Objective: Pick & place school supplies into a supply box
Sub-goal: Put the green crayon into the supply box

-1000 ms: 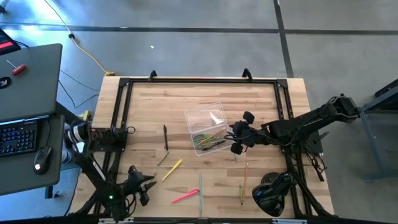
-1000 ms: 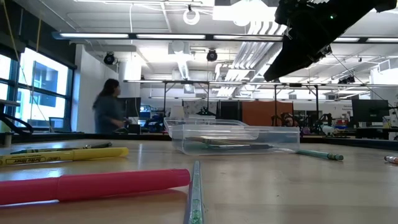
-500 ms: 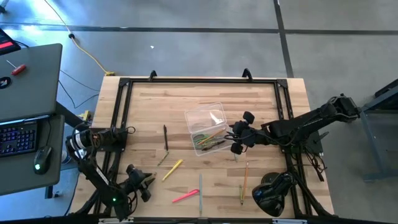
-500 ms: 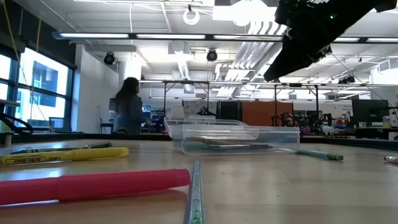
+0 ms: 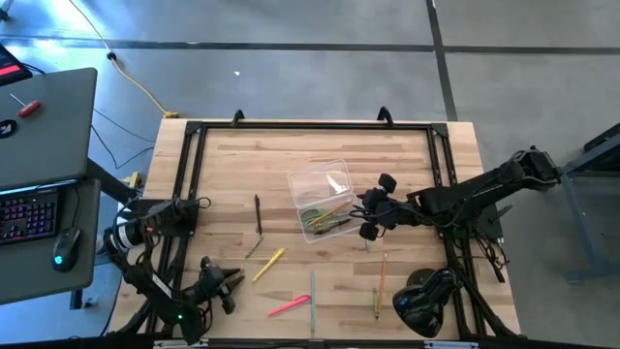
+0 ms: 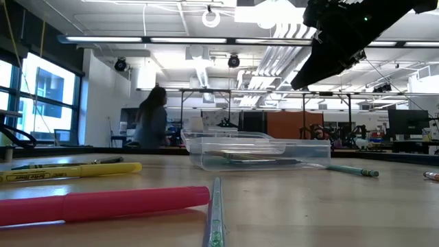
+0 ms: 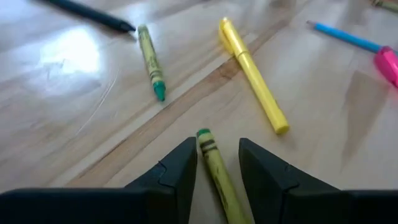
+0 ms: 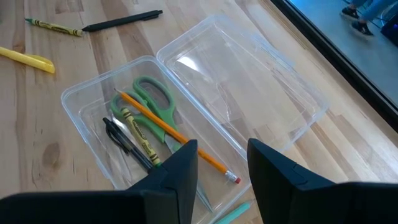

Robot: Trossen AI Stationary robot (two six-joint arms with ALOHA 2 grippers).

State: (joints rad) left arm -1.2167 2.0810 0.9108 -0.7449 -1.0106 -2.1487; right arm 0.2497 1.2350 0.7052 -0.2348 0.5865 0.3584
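- The left end effector [image 5: 225,289] sits low at the near left corner of the table [image 5: 407,165]. In the left wrist view its fingers [image 7: 177,171] are spread, and a yellow-green crayon [image 7: 214,165] lies on the wood in the gap between them; whether the pads touch it I cannot tell.
- Just beyond it in that view lie a green-tipped crayon [image 7: 151,62], a yellow highlighter [image 7: 252,74] and the tip of a dark pen [image 7: 93,15]; a light blue pencil [image 7: 345,36] and a pink marker [image 7: 387,62] show at the edge.
- From above, the dark pen [image 5: 258,213] lies left of the box with a green crayon at its tip, the yellow highlighter [image 5: 268,264] nearer the front, and the pink marker [image 5: 288,306] and light blue pencil [image 5: 312,299] near the front edge.
- The supply box [image 5: 334,221] stands mid-table with its clear lid [image 5: 318,183] open flat beside it. Inside, the right wrist view shows green-handled scissors [image 8: 149,96], an orange pencil [image 8: 174,134], a crayon [image 8: 140,134] and a black pen [image 8: 121,140].
- The right end effector [image 5: 369,213] hovers just right of the box, its fingers [image 8: 177,171] apart and holding nothing.
- Two more pencils [image 5: 382,271] lie on the table right of centre, and a bulky black object [image 5: 423,301] sits at the near right corner.
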